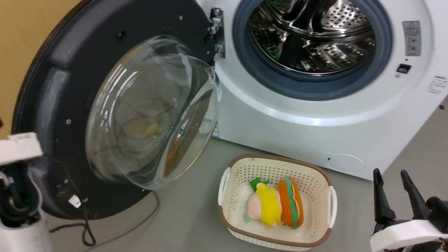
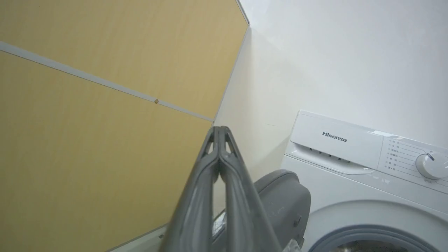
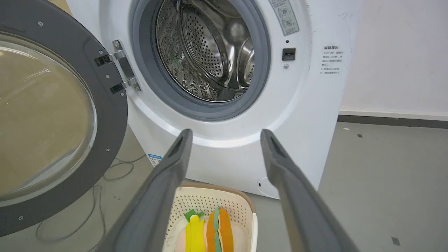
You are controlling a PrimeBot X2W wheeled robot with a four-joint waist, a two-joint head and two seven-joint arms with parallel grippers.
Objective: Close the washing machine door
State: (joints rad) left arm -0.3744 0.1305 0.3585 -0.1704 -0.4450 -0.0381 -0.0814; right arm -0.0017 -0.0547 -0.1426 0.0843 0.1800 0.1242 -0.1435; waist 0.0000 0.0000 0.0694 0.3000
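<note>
Washing machine door [image 1: 115,115] wide open; left claw [image 2: 219,132] closed, right claw [image 3: 225,133] open, empty.

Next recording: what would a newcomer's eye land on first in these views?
The washing machine door stands wide open at the left of the head view, its clear domed glass bulging toward the camera. To its right, the white washing machine shows its shiny perforated steel drum. On the grey floor in front sits a cream basket holding colourful plush toys.
</note>
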